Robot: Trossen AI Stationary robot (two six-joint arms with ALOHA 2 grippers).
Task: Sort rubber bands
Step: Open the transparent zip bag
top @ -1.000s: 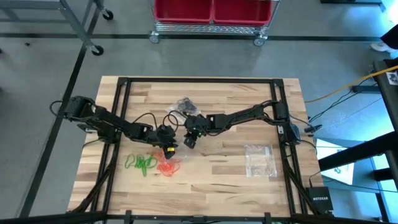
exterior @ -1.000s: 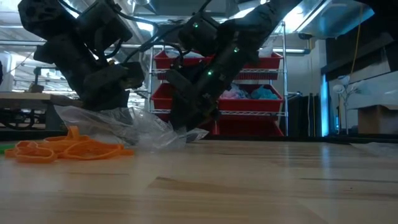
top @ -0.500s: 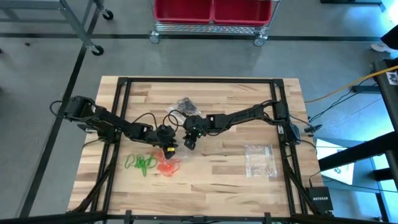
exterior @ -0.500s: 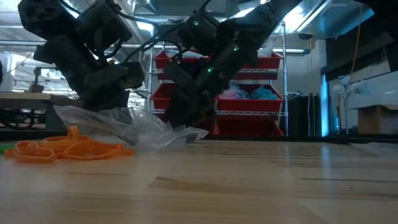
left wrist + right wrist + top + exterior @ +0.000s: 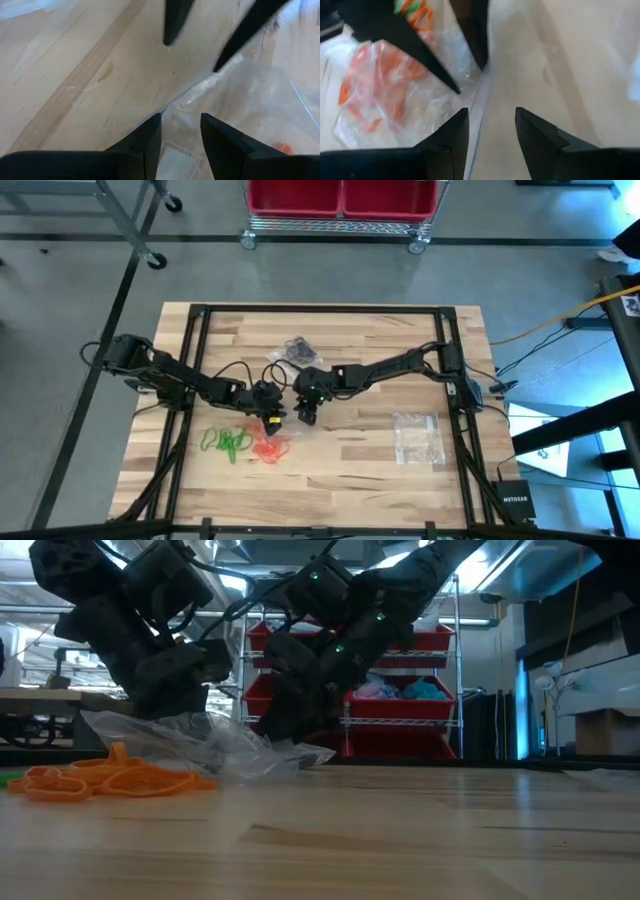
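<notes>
Nearest on the counter [image 5: 350, 480], left of middle, lay the loose rubber bands [image 5: 268, 446], orange ones with a green heap [image 5: 228, 442] to their left. Just beyond, my left tool [image 5: 271, 404] and right tool [image 5: 307, 413] met tip to tip at a clear bag [image 5: 215, 750]. Each tool's fingers stood apart astride the bag's edge, not clamped. I judged the risk thus: closing off-line would miss the thin film, or the tools would knock together and shift it. Farther off lay a second bag [image 5: 295, 350] holding something dark.
</notes>
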